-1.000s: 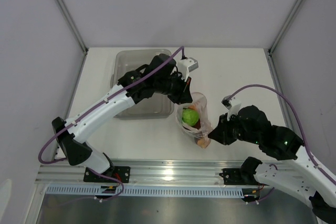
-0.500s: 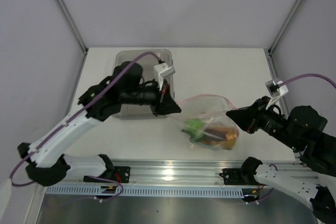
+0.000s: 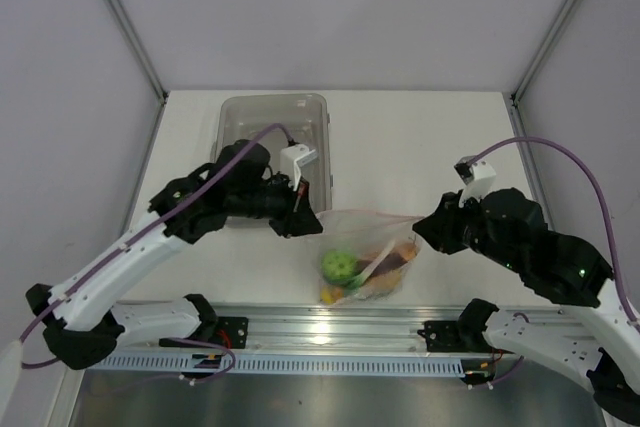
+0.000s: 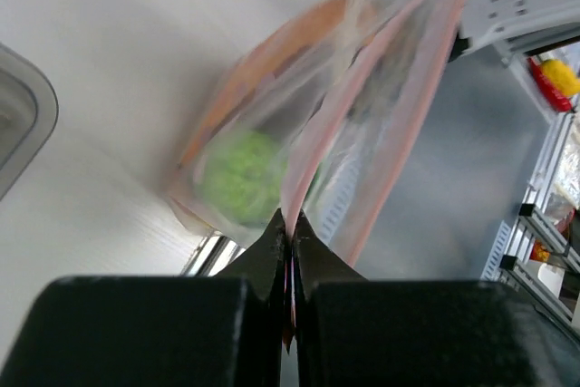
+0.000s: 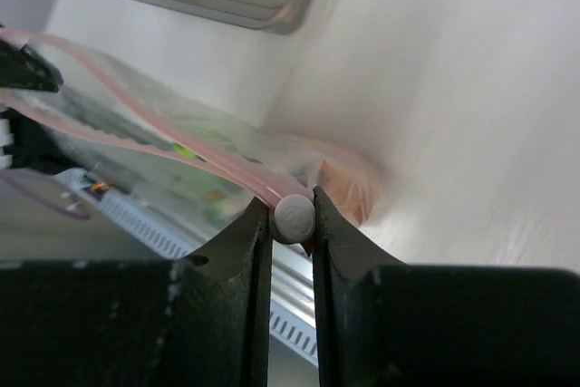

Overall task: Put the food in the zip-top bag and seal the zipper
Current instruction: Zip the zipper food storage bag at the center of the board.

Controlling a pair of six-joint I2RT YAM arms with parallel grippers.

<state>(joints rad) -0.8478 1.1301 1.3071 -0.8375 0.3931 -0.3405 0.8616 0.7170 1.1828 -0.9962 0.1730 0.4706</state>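
Since half a second ago the bag [image 3: 365,259] has swung nearer the desk's [image 3: 430,137] front edge, stretched between both hands. Left hand [image 3: 308,226] is pinched tight on the zipper's [image 3: 365,213] left end. Right hand [image 3: 423,231] is clamped on its right end, at a small white knob [image 5: 293,216]. A bumpy green vegetable and other food sit inside. A bin [image 3: 275,109] lies behind the left hand, with bare desk behind the right.

We look steeply down on the whole table [image 3: 420,137] from high above its near edge, left wrist view close behind the left gripper [image 4: 288,227], right wrist view close behind the right gripper [image 5: 292,217], all three views sharing the bag [image 3: 368,235].
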